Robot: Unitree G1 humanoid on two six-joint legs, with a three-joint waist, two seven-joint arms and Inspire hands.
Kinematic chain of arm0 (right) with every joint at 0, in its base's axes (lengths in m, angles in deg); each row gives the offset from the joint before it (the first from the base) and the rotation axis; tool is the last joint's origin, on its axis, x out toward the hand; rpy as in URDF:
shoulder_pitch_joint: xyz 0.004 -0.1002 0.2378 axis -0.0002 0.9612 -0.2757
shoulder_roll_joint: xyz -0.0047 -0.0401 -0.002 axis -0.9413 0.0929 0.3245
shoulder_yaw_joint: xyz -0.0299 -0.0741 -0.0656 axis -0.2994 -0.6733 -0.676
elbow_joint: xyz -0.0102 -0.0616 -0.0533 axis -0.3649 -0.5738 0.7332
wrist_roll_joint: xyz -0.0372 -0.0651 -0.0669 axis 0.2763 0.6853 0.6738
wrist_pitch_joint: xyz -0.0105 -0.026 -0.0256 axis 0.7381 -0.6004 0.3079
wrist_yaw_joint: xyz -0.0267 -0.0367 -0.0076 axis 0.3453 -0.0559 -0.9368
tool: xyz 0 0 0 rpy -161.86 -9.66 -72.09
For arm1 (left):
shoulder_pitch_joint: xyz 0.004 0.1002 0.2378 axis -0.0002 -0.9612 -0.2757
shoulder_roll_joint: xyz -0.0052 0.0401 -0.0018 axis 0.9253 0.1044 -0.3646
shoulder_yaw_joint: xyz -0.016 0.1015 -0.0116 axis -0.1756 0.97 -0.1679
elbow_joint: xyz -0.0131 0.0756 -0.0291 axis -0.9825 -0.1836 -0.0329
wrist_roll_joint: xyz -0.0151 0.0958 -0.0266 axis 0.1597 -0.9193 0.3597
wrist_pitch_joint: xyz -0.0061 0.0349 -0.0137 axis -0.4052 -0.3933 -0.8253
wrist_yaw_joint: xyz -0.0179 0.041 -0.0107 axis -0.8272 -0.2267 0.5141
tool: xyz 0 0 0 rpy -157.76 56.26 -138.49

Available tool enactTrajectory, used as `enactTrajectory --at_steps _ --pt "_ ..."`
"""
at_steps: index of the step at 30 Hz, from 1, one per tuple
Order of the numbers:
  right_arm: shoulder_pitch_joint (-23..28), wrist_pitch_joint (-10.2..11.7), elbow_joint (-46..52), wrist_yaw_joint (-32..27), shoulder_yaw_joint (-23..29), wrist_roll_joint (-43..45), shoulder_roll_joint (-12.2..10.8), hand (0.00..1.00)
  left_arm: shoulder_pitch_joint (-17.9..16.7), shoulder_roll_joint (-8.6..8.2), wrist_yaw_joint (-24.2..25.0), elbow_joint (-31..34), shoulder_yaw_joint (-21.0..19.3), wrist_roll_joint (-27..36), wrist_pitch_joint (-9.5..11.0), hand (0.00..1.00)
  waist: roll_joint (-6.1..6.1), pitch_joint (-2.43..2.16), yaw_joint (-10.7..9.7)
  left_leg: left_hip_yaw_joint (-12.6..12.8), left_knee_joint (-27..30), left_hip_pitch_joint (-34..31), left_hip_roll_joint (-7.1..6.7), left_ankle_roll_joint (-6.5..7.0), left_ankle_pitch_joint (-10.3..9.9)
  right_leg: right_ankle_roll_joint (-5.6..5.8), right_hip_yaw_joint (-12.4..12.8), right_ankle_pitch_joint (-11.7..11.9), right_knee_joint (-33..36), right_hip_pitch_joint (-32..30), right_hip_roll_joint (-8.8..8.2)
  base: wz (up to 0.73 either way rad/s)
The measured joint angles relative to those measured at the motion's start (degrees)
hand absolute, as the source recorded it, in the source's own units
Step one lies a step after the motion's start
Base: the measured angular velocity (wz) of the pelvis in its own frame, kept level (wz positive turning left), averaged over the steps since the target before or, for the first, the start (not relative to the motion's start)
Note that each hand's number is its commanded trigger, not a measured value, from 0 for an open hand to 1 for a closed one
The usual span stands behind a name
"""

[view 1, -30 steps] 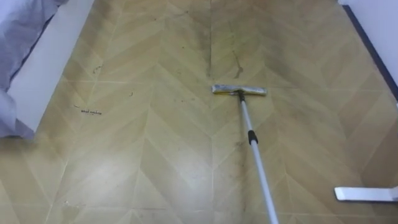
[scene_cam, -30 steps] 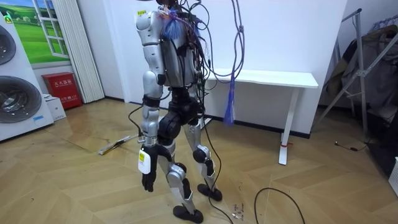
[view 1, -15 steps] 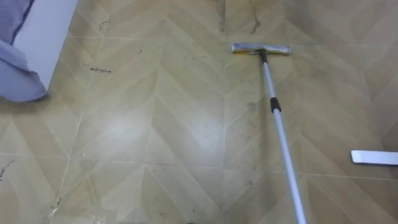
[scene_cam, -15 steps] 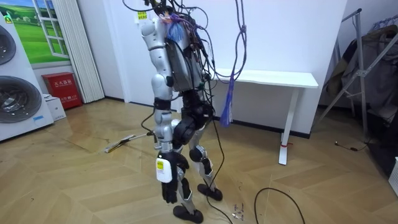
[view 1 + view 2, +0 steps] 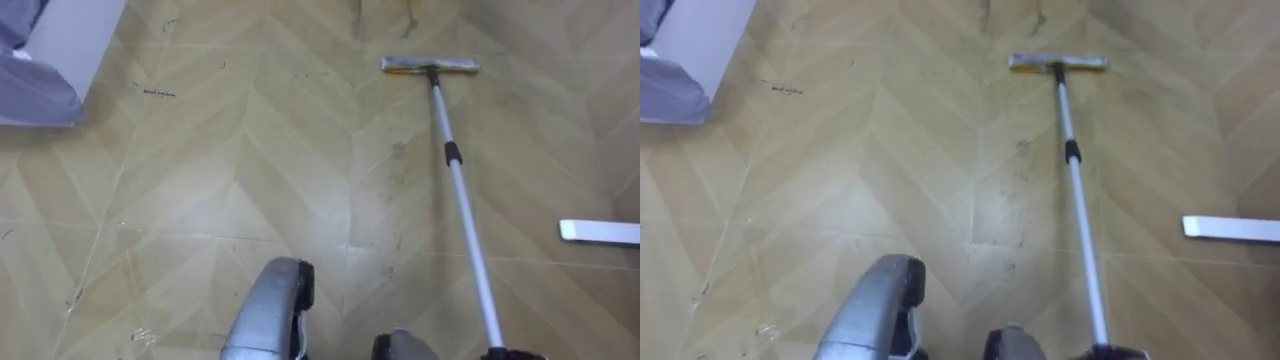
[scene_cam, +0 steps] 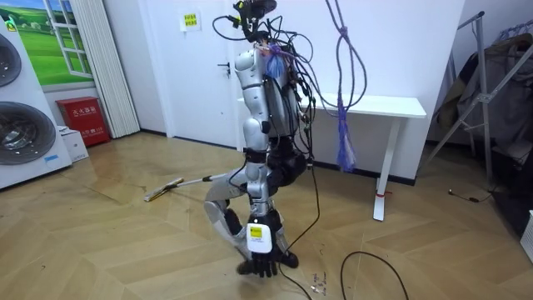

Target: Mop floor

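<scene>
Herringbone wood floor [image 5: 250,150] | mop head [image 5: 430,65] flat on it | left hand [image 6: 258,266] hangs, fingers loose

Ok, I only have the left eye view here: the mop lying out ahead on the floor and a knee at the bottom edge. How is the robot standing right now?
Observer: In the room view it stands in a low lunge, knees bent, with its torso leaning toward the mop.
Operator: And where's its left hand?
Observer: The left hand hangs down at foot level with its fingers open, holding nothing.
Operator: Anything behind it if it backs up?
Observer: A white table stands behind it, on the room view's right.
</scene>
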Motion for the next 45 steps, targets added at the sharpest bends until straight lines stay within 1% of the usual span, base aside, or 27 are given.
enactTrajectory --at_steps 2,3,4,5,7,9,12,16,18,20,22,23,24,25,26,28,29,30,31,32,33,34,35,38,41,42,45 --pt "0.87 -0.11 0.49 0.73 -0.06 -2.46 1.28 1.00 0.36 0.16 1.15 0.14 0.08 0.08 -0.06 0.00 1.57 -0.39 -0.03 -0.13 -15.73 4.51 0.22 0.38 -1.06 0.45 -0.90 -1.18 -0.54 0.67 -0.09 0.16" --pt "1.94 -0.05 0.63 1.16 -0.02 -3.03 1.77 1.00 0.63 0.51 1.74 0.15 0.61 0.13 -0.63 0.00 2.19 -0.67 -0.19 0.42 -19.27 6.10 -0.23 2.97 -4.83 0.84 -1.01 -1.88 -1.18 1.27 -0.80 0.14" --pt "2.57 -0.06 0.62 1.33 -0.02 -2.93 1.99 1.00 0.99 0.65 1.87 0.13 0.77 0.09 -0.80 0.00 2.50 -0.86 -0.32 0.68 -19.51 6.31 -0.88 3.69 -5.47 1.29 -1.12 -1.97 -1.78 1.72 -1.51 0.14" --pt "4.35 -0.18 0.45 1.68 0.00 -2.81 2.52 1.00 1.70 0.77 2.01 -0.11 0.84 0.32 -0.89 0.00 2.78 -1.10 -0.62 1.50 -19.66 7.03 -1.60 6.21 -7.62 2.70 -1.33 -1.37 -2.54 2.56 -2.69 0.25" --pt "6.49 -0.29 -0.03 1.60 0.10 -2.19 3.53 1.00 2.81 0.93 1.83 -0.57 0.90 1.23 -1.12 0.00 2.97 -1.08 -2.21 1.75 -18.77 7.88 -4.44 7.98 -10.36 4.26 -0.10 3.08 4.80 0.08 -4.39 0.35" --pt "11.79 -0.51 0.04 0.39 -0.08 -1.52 5.02 1.00 3.77 0.81 1.20 1.25 0.87 1.08 -0.49 0.00 5.69 -1.73 -2.74 1.12 -15.97 9.83 -5.16 9.74 -14.88 5.61 2.69 14.88 15.36 -4.88 -3.31 0.18" --pt "14.50 -0.97 0.74 -1.84 -1.15 -1.52 4.03 1.00 3.85 1.01 -0.46 3.10 0.99 1.15 0.60 0.00 7.76 -1.64 -4.07 0.88 -15.76 12.26 -5.18 10.72 -18.01 6.40 3.30 14.57 13.83 -11.66 -2.24 -0.13" --pt "16.96 -1.31 0.81 -3.31 -0.59 -1.59 1.46 1.00 3.29 0.30 -1.21 3.72 0.94 0.43 0.44 0.00 7.92 -1.74 -5.14 0.84 -18.28 16.18 -6.11 10.89 -20.90 6.13 2.39 14.61 -5.71 -15.33 -1.87 -0.04" --pt "18.12 -2.45 0.72 -3.46 -0.28 -1.52 0.93 1.00 2.04 -0.22 -1.33 4.04 0.91 0.40 -1.15 0.00 7.44 -1.55 -4.85 -0.05 -20.00 21.03 -6.29 10.04 -23.40 3.05 -1.68 17.46 -15.24 -14.56 -1.84 -0.10" --pt "18.73 -3.15 1.01 -3.65 -0.05 -1.53 0.59 1.00 1.23 -0.29 -1.47 4.50 0.90 1.19 -2.52 0.00 6.95 -1.66 -5.01 -2.00 -19.00 24.36 -6.85 8.40 -25.05 2.02 -3.08 18.12 -14.67 -11.51 -2.24 0.25" --pt "17.01 -3.97 0.42 -3.90 0.11 -1.50 0.60 1.00 1.15 0.28 -2.35 4.54 0.99 3.67 -2.69 0.00 5.93 -1.36 -4.04 -0.90 -8.32 22.29 -5.08 3.32 -22.00 1.10 -3.79 15.49 -11.09 -9.46 -2.06 0.09" --pt "14.45 -4.70 0.23 -4.05 0.05 -0.90 1.00 1.00 0.84 0.67 -2.89 4.52 1.02 6.20 -2.71 0.00 4.83 -1.24 -3.13 0.44 -0.28 19.38 -3.35 0.87 -16.02 0.33 -3.64 12.91 -8.67 -8.51 -1.74 -0.24" --pt "11.17 -5.59 0.26 -4.25 0.05 0.07 1.75 1.00 0.82 0.62 -3.75 4.65 1.16 8.75 -2.64 0.00 3.52 -0.98 -2.06 0.84 6.50 16.23 -2.27 0.15 -7.51 0.13 -3.30 10.94 -7.09 -7.43 -1.23 -0.27" --pt "9.27 -5.85 0.26 -4.43 0.08 0.35 2.13 1.00 0.83 0.67 -3.99 4.71 1.25 9.90 -2.46 0.00 2.89 -0.99 -1.48 1.14 8.90 14.73 -1.94 0.21 -2.91 0.11 -2.89 10.15 -6.33 -7.14 -1.01 -0.28" --pt "4.73 -6.03 0.35 -4.49 0.09 0.56 2.71 1.00 0.87 0.91 -4.45 4.79 1.76 11.38 -2.03 0.00 1.29 -0.80 -0.49 1.59 12.73 11.70 -1.89 0.14 3.97 -0.21 -1.84 8.50 -5.06 -7.05 -0.72 -0.30" --pt "-1.36 -4.40 0.61 -4.48 0.02 0.12 3.50 1.00 0.87 1.37 -4.80 6.07 2.40 11.70 -1.33 0.00 0.27 -0.23 0.76 0.98 16.10 5.94 -0.48 0.66 1.21 -0.60 -1.48 6.72 -3.86 -6.96 0.32 -0.26" --pt "-4.30 -3.01 2.14 -4.61 0.09 -0.32 3.63 1.00 0.68 1.88 -4.79 7.02 2.31 11.37 -1.03 0.00 -0.42 0.28 1.51 0.97 13.33 3.19 0.51 1.14 -2.21 -0.45 -1.30 5.47 -3.52 -6.06 0.67 -0.07" --pt "-6.55 -2.31 3.37 -4.46 0.07 -0.75 3.74 1.00 0.03 2.12 -4.74 8.10 2.29 11.20 -0.92 0.00 -0.85 0.61 1.96 0.55 6.08 2.00 1.18 1.09 -5.68 -0.20 -1.39 4.18 -3.74 -4.51 0.71 0.04" --pt "-7.16 -2.21 3.77 -4.45 0.06 -0.93 3.92 1.00 -0.21 2.07 -4.68 8.52 2.30 11.16 -0.93 0.00 -0.78 0.60 2.11 0.07 0.87 2.03 1.15 0.83 -6.99 0.13 -1.52 3.46 -4.06 -3.49 0.68 0.18" --pt "-7.44 -2.12 4.26 -4.23 0.07 -1.82 4.34 1.00 -0.88 2.06 -4.44 9.03 2.26 11.15 -0.81 0.00 -0.54 0.52 2.46 -0.63 -10.80 3.11 1.07 0.83 -7.85 0.90 -1.66 1.94 -5.04 -1.22 0.55 0.29" --pt "-6.84 -2.13 4.27 -3.93 0.14 -1.89 4.50 1.00 -0.91 2.22 -4.21 8.87 1.97 10.80 -0.58 0.00 -0.34 0.53 2.22 -0.37 -18.03 4.48 0.86 2.62 -8.86 1.75 -2.06 0.30 -5.97 1.35 -0.44 0.39" --pt "-5.96 -2.10 4.31 -3.89 0.13 -2.24 4.60 1.00 -0.88 2.29 -4.06 8.73 1.92 10.58 -0.62 0.00 0.07 0.31 1.87 0.20 -18.17 4.96 0.70 3.68 -9.07 2.50 -2.44 -0.38 -6.67 2.63 -0.91 0.69" --pt "-3.26 -1.95 4.24 -3.78 0.02 -3.67 5.13 1.00 -0.41 2.29 -3.42 8.57 1.95 10.28 -0.55 0.00 1.06 0.09 1.02 0.89 -18.26 6.63 -0.19 6.59 -10.49 3.49 -2.02 -0.95 -7.24 4.84 -1.38 0.77" --pt "4.42 -1.53 1.91 -2.94 -0.41 -5.49 5.56 1.00 0.54 2.11 -3.32 8.99 2.17 7.91 -0.56 0.00 2.10 -0.68 0.66 4.53 -18.55 11.75 -2.24 9.88 -14.58 7.17 0.17 3.29 -1.19 6.01 -4.18 0.43" --pt "12.81 -1.53 0.93 -4.82 -0.54 -4.33 6.00 1.00 0.95 1.53 -3.74 9.16 2.00 6.49 0.15 0.00 5.15 -2.28 -0.49 4.16 -19.51 15.76 -4.18 11.07 -18.04 7.59 2.39 13.25 7.01 3.39 -4.00 0.07" --pt "15.45 -1.52 0.95 -5.87 -0.54 -4.30 5.43 1.00 1.07 1.53 -4.26 9.59 1.89 6.33 0.19 0.00 6.49 -2.46 -1.69 3.38 -20.01 16.72 -4.50 11.16 -18.73 7.31 2.53 13.95 9.63 1.07 -3.92 0.09" --pt "20.61 -1.77 2.42 -7.61 -0.52 -4.29 2.53 1.00 1.21 1.34 -5.37 10.58 2.08 5.58 0.26 0.00 7.38 -2.33 -4.16 3.06 -23.13 19.28 -4.81 10.97 -19.15 7.12 2.50 13.48 7.36 -7.67 -3.16 0.02"
